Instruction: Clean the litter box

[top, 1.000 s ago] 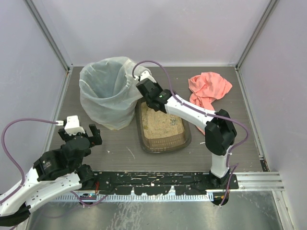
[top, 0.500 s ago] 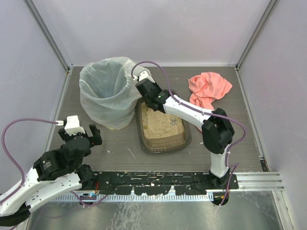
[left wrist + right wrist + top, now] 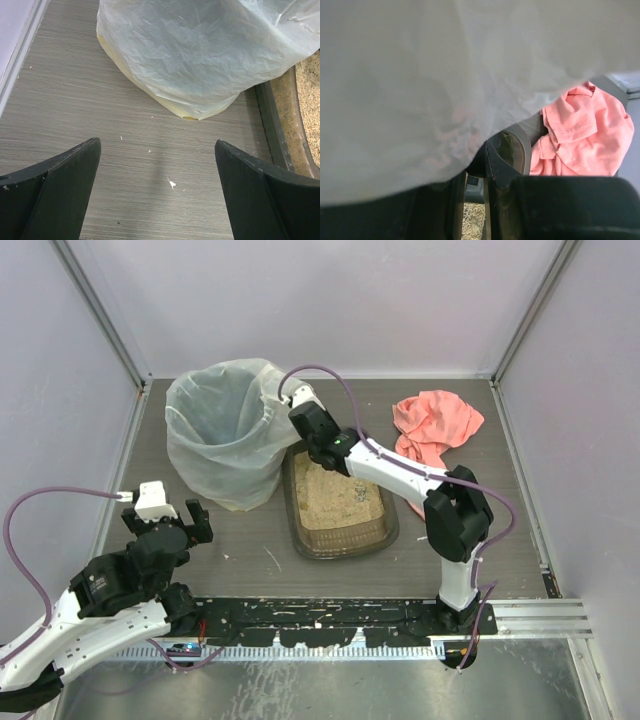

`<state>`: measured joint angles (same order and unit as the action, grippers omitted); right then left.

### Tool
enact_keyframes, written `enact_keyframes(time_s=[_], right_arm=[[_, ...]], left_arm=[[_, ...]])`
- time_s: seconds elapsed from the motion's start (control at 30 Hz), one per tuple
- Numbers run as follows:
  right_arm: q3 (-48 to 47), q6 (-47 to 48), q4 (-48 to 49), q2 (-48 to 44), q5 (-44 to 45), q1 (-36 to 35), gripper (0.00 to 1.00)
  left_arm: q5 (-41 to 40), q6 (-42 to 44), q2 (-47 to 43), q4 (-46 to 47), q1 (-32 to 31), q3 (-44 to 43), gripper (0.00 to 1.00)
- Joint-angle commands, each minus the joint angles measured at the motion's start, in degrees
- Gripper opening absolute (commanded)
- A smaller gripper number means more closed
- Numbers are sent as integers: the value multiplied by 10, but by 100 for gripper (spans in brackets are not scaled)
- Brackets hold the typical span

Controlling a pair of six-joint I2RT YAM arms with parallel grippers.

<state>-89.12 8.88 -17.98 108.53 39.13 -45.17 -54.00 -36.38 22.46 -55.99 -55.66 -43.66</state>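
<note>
The right gripper (image 3: 292,400) had edged slightly rightward, jaws clenched on nothing I could make out, while nearest the left gripper (image 3: 157,144) hung over the surface (image 3: 250,540) with jaws released, the litter box (image 3: 340,540) lying beyond, just beside the bag-lined bin (image 3: 220,440).

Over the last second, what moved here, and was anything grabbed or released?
The right claw edged slightly to the right at the rim of the bag-lined bin, and its arm's elbow shifted a little. It stayed shut, and nothing was visibly taken or let go. The left claw stayed open and parked. The bin, litter box and pink cloth did not move.
</note>
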Motion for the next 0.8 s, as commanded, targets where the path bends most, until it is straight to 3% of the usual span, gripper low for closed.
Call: enact_keyframes(time_s=[0.0,0.4,0.77], right_arm=[[26,-50,44,-41,-89,13,1],[54,-94,55,-92,-180,35,1],[138,-182,107,-159,-347,133,1]], left_arm=[[-5,6,-4,25,-2,2,98],[-1,8,2,26,-2,1,98],[-1,9,6,29,-2,0,98]])
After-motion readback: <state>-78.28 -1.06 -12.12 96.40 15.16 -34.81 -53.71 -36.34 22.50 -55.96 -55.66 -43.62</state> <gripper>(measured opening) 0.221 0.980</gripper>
